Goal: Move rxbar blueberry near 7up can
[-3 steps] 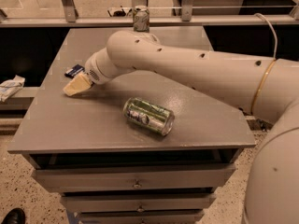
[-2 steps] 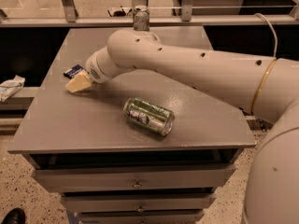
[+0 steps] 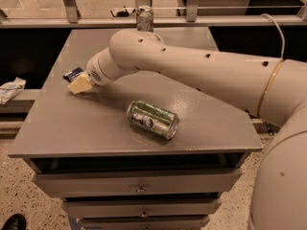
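The rxbar blueberry [image 3: 72,73], a small dark navy wrapper, lies flat near the table's left edge, partly hidden behind my gripper. My gripper [image 3: 79,85] is down at the table surface right next to the bar's near side; I cannot tell whether it touches or holds the bar. The 7up can [image 3: 144,18], pale silver with green patches, stands upright at the table's far edge, behind my arm and well apart from the bar.
A darker shiny green can [image 3: 152,119] lies on its side in the front middle of the grey table [image 3: 72,128]. My arm [image 3: 192,71] spans the table from the right. A crumpled white packet [image 3: 9,89] lies off the table's left. Drawers are below the front edge.
My gripper has stayed in place next to the bar. The bar has shifted slightly left; both cans have not moved.
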Tool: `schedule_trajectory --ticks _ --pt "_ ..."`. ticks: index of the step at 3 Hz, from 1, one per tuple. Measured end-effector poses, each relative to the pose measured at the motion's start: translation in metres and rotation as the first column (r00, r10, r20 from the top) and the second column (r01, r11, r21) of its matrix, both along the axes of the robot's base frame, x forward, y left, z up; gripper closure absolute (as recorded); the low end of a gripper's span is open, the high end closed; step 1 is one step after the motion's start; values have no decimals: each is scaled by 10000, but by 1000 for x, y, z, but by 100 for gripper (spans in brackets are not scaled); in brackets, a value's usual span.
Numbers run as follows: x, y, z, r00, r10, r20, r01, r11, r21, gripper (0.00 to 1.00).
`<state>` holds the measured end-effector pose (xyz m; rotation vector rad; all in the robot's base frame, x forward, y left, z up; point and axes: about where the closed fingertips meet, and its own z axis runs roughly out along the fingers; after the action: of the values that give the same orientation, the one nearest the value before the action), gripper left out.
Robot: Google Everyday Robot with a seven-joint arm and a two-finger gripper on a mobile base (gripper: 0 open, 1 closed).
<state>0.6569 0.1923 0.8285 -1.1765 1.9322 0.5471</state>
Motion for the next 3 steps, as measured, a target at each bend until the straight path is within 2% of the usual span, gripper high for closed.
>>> schedule_trajectory --ticks 1,2,3 --pt "0 0 1 10000 1 1 -1 10000 0 100" --pt "3 -5 25 9986 245 476 -243 9997 -33 100" --pt "14 -35 121 9670 1206 2243 -1114 9923 -532 100"
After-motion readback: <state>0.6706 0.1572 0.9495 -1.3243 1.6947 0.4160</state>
